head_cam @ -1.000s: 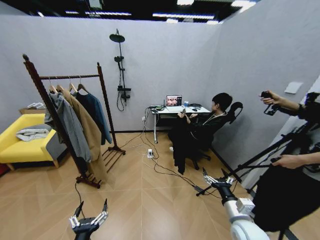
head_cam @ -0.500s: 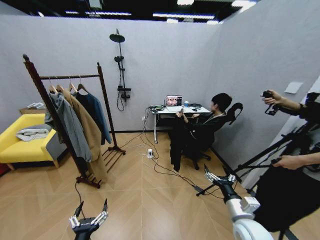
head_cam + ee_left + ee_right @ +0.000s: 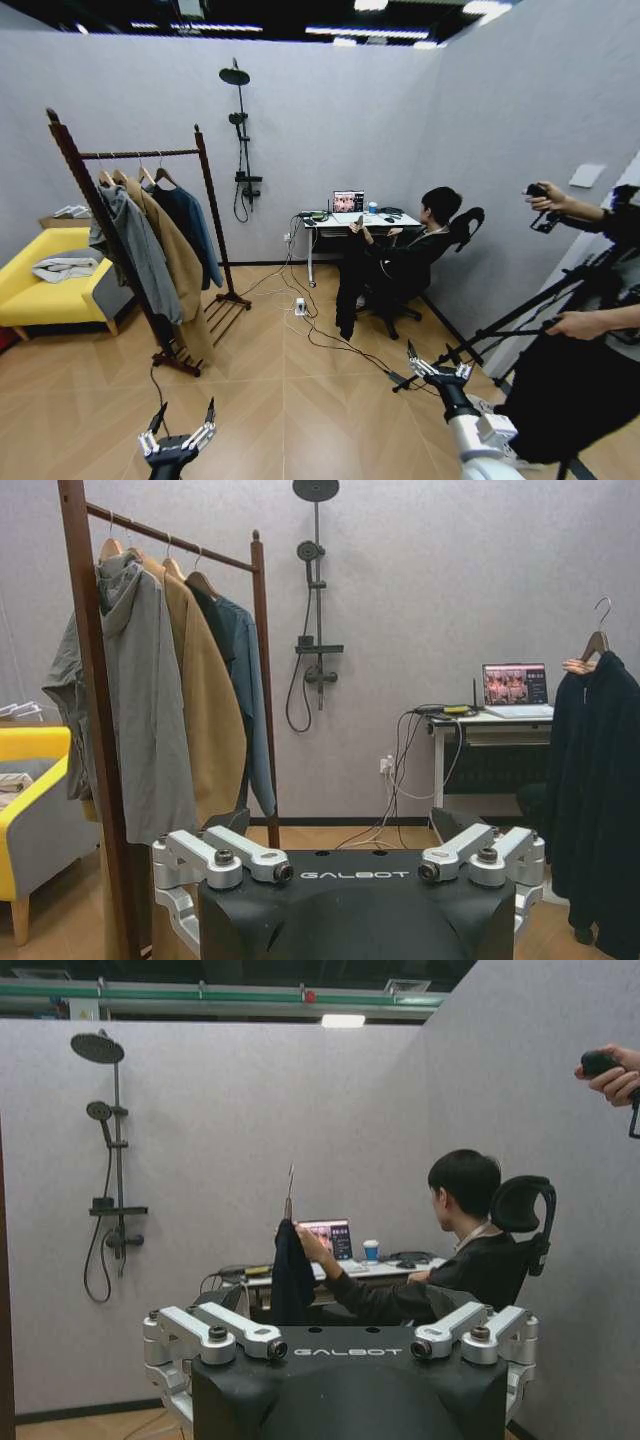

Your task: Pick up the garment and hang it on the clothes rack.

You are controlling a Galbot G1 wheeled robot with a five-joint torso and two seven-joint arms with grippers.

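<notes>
Right gripper (image 3: 436, 368) is up w/ fingers spread, holding nothing, aimed across the floor at the seated person's hand (image 3: 303, 1236), which holds up the black garment (image 3: 349, 283) by its hanger next to the desk (image 3: 385, 221). Left gripper (image 3: 181, 424) is held up well above the floor, also wide open, no grip. Clothes rack (image 3: 203, 172) stands well apart on the robot's left w/ a grey hoodie (image 3: 135, 250), tan coat (image 3: 176, 255) & teal jacket (image 3: 197, 228) on its bar.
</notes>
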